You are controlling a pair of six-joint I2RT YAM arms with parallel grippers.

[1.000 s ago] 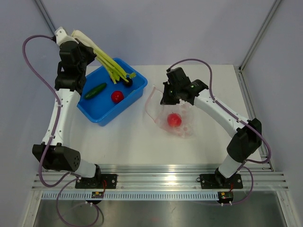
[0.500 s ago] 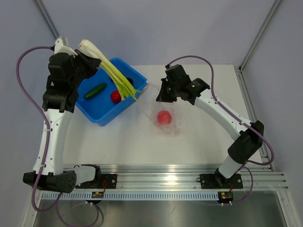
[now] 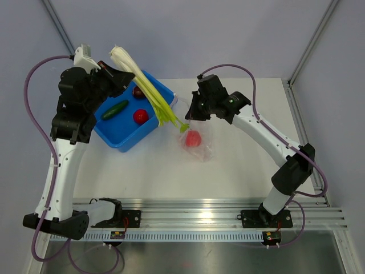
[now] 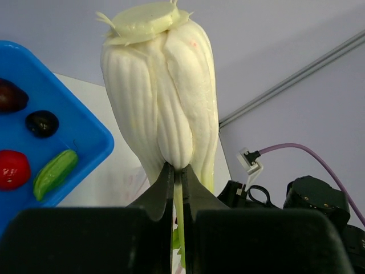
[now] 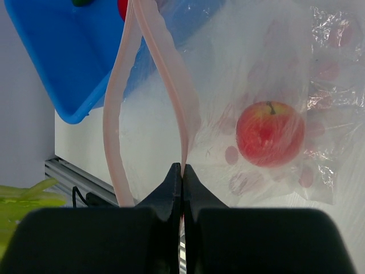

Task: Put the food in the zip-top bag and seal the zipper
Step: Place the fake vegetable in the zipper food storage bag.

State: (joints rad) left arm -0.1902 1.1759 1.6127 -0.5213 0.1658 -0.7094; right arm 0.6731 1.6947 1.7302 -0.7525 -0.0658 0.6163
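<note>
On the overhead view, my left gripper (image 3: 113, 69) sat in the upper left of the frame, above the far left corner of the blue plastic bin (image 3: 122, 140). Its fingers were pinched almost fully together on the pale yellow-green stalk (image 3: 145, 85), low on the thick whitish base. The left wrist view showed the two fingertips nipping a narrow ridge of that base (image 4: 159, 103), with the cut end pointing up.

The stalk slanted down and to the right over the bin. Its leafy green tip ended just beside the mouth of the crinkly clear plastic bag with faint pink dots (image 3: 202, 145), near the centre of the frame. I could not tell whether the tip was inside the mouth.

My right gripper (image 3: 193, 114) hung just above and right of centre, its fingers completely closed on the thin pink-red zipper strip (image 5: 117, 114), holding up one lip of the bag. In the right wrist view the two lips bowed apart, so the mouth stood open. One round red fruit (image 3: 193, 138) lay inside the bag, on the white table (image 3: 239, 165).

In the bin were a green cucumber-like piece (image 3: 115, 109), a second red round fruit (image 3: 141, 116) and a dark maroon round one (image 3: 138, 91). The left wrist view showed another dark one (image 4: 41, 123) beside it.
</note>
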